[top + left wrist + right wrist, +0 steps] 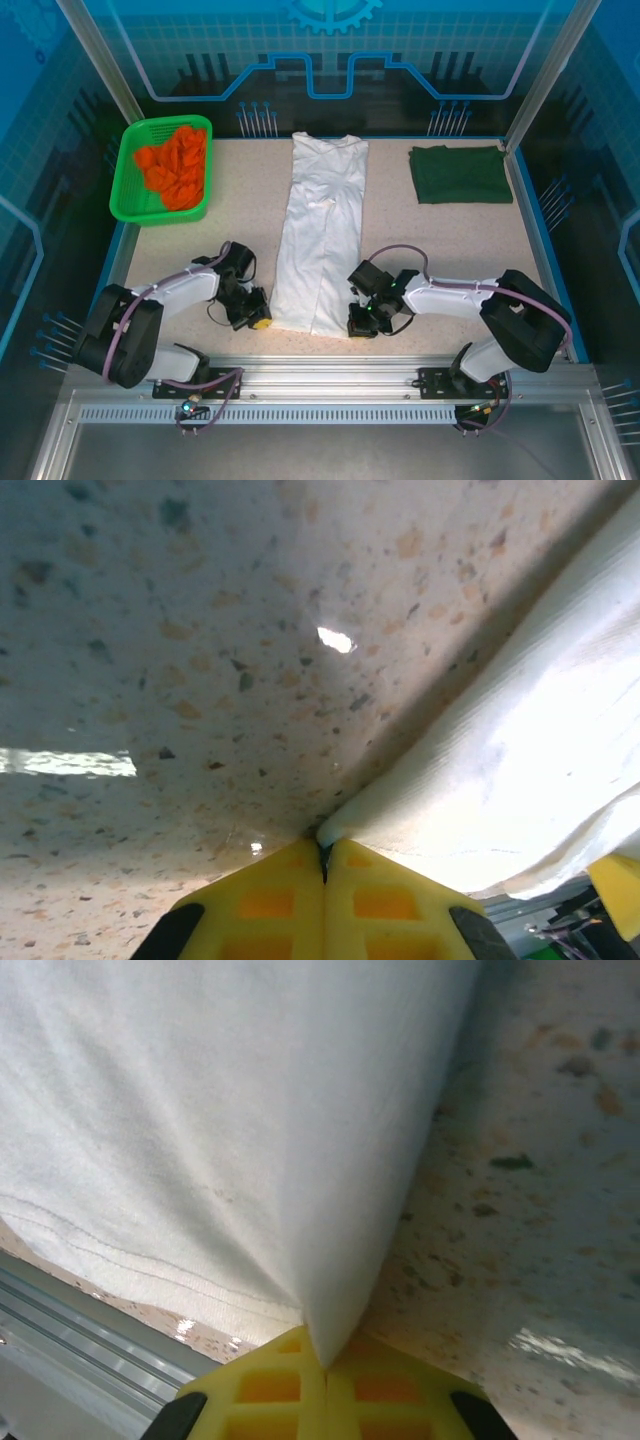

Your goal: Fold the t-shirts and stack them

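White cloth: the white t-shirt point(320, 235), folded into a long strip, lies mid-table point(450, 250), its long axis running from near edge to far edge. Your left gripper point(325, 852) is pinched on its near-left corner and your right gripper point(322, 1345) on its near-right corner, so the free length lies straight ahead of both. The dark green t-shirt point(460, 174) at the far-right corner and the green basket point(128, 205) at the far-left corner flank that path and appear not to block it.
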